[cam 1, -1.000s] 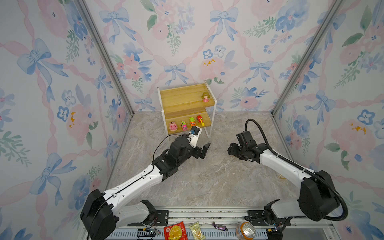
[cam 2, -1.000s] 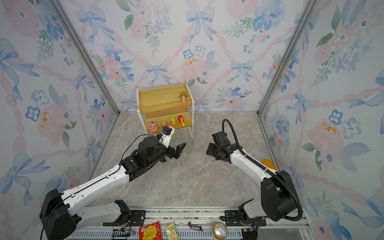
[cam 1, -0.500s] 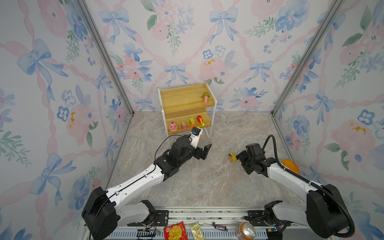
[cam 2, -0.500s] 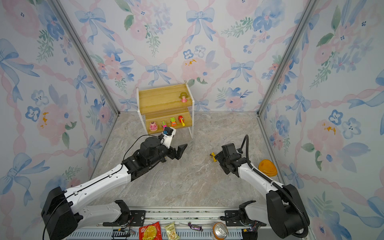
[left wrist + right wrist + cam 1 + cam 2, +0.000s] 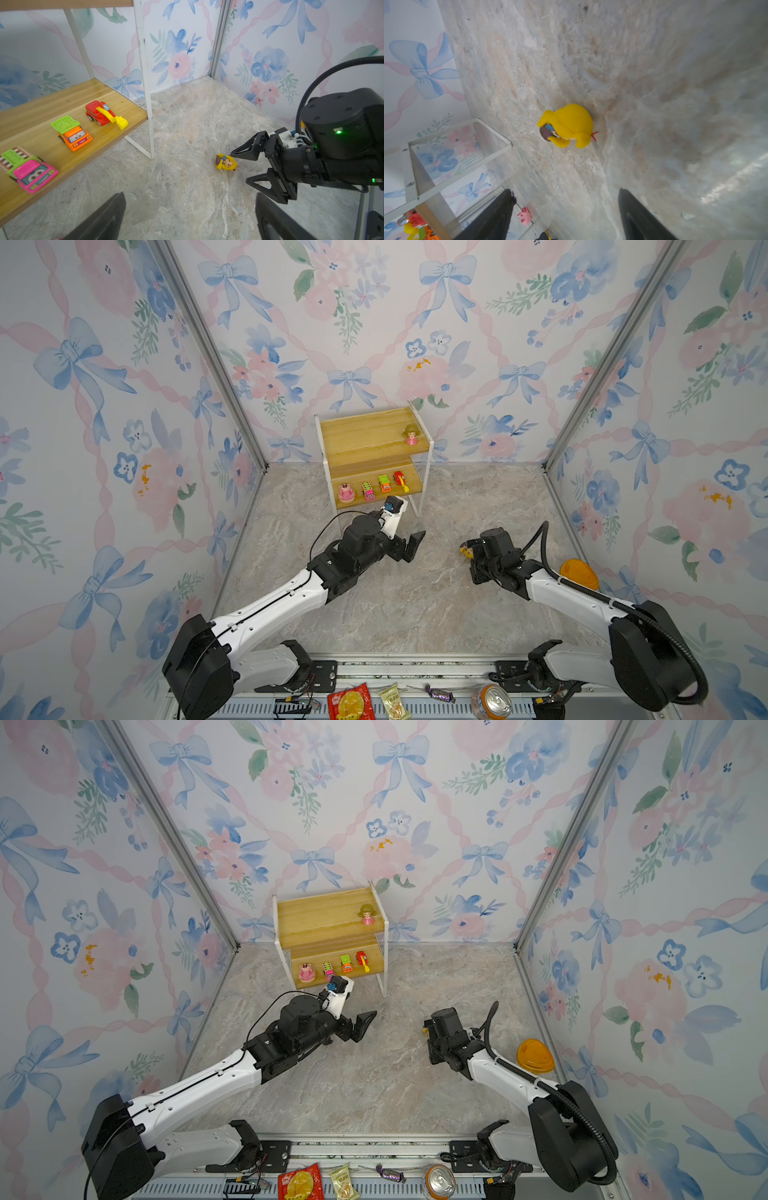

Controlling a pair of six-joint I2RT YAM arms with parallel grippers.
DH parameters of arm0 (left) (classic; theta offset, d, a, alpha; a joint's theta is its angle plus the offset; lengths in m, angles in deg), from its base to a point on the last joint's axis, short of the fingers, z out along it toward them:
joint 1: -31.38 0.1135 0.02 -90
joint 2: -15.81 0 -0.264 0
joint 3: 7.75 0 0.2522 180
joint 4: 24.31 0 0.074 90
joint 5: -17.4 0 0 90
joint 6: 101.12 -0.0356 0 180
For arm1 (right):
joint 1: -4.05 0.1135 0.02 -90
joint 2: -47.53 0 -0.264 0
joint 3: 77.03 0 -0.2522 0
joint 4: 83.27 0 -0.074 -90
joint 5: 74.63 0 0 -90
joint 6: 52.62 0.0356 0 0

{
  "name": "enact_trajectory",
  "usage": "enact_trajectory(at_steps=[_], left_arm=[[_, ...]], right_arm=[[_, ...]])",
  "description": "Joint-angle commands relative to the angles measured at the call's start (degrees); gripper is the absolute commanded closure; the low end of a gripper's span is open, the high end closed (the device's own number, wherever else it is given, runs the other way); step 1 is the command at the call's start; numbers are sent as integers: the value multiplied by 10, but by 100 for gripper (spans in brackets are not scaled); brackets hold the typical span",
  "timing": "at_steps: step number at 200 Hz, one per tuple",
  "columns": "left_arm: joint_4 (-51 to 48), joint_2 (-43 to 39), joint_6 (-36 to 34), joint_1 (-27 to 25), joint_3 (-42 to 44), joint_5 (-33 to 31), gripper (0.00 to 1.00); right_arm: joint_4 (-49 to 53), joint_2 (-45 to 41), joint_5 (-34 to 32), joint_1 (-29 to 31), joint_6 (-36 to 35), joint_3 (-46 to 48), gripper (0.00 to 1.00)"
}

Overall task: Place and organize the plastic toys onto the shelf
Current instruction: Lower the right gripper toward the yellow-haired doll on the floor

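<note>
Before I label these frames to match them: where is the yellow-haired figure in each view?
In a top view: yellow-haired figure on the floor, right of centre.
In a top view: likewise, half hidden by the right arm.
Left wrist: on the floor between shelf and right gripper.
Right wrist: mid-picture, on the floor.
Shared landmark: the shelf's white frame.

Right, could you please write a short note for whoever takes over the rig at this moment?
Left gripper: open, empty, in front of the shelf.
Right gripper: open, empty, beside the yellow-haired figure lying on the floor.
Done: doll on the top board; round pink figure, pink car, green-orange car, red car on the lower board.
Left: shelve the yellow-haired figure and the pig, which is on the floor by the shelf's frame.
</note>
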Motion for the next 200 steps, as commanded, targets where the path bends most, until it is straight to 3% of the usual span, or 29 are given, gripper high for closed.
enact_trajectory(at_steps=[1, 48, 107, 158, 200], left_arm=[[7, -15, 8, -6, 14, 6, 2], [7, -14, 4, -8, 15, 5, 2], [8, -1, 3, -8, 14, 2, 2], [15, 27, 7, -5, 6, 21, 2], [18, 27, 12, -4, 10, 24, 2]], right_arm=[[-51, 28, -14, 11, 75, 18, 18], [-62, 44, -29, -4, 67, -6, 18], [127, -2, 12, -61, -144, -89, 17], [98, -45, 64, -107, -105, -6, 19], [41, 12, 97, -110, -63, -12, 19]])
